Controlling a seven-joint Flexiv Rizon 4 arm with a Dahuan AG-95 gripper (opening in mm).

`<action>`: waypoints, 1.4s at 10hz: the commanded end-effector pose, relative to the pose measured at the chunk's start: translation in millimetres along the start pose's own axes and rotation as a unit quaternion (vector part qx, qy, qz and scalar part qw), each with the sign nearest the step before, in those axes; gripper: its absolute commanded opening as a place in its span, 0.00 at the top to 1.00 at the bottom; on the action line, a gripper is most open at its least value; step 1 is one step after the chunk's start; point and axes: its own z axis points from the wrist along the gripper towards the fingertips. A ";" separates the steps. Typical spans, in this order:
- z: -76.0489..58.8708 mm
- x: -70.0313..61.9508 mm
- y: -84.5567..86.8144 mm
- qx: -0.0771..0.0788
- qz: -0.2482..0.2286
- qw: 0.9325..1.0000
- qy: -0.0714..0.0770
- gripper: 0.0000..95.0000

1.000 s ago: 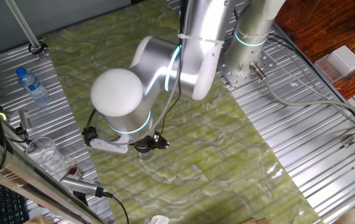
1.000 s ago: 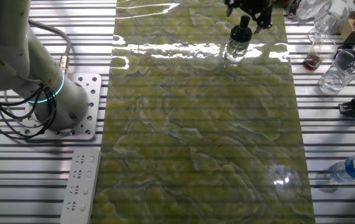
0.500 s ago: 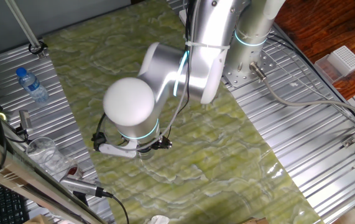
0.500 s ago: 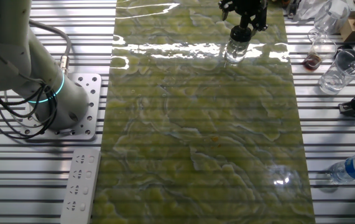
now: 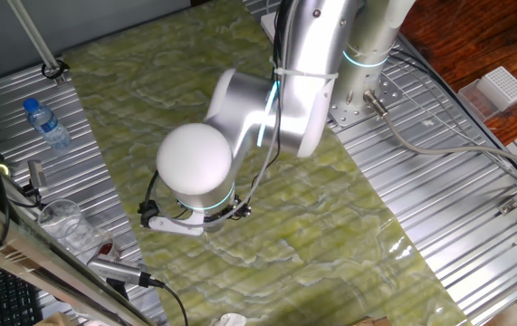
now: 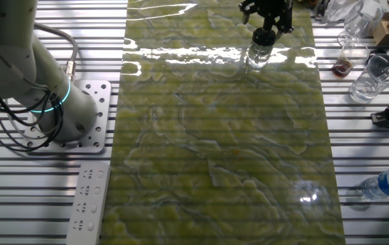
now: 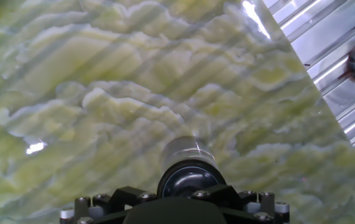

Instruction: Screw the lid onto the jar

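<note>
The small clear glass jar (image 6: 257, 57) stands upright on the green marbled mat (image 6: 221, 136), near its far edge. The black lid (image 6: 264, 35) sits on the jar's mouth. My gripper (image 6: 266, 27) comes straight down on the lid and is open around it. In the hand view the glossy black lid (image 7: 191, 179) lies just ahead of the hand's black housing (image 7: 171, 211), with the glass jar (image 7: 186, 148) showing beyond it. In the one fixed view the arm's wrist (image 5: 195, 163) hides the jar and lid.
A blue-capped water bottle (image 6: 388, 182) stands on the slatted metal table at the right. A clear plastic cup (image 6: 375, 76) and other small items stand at the far right. The arm's base (image 6: 78, 116) and a power strip (image 6: 88, 204) are at the left.
The gripper has come down around the lid on the jar's mouth, and the wrist has turned. Over the last half second little has moved.
</note>
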 end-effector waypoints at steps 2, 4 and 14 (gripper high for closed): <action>1.8 0.4 -0.3 0.009 0.002 1.000 0.009 0.20; 1.5 2.3 -3.3 0.011 -0.005 1.000 0.005 0.20; 4.7 -0.9 -10.2 0.004 0.000 1.000 -0.002 0.20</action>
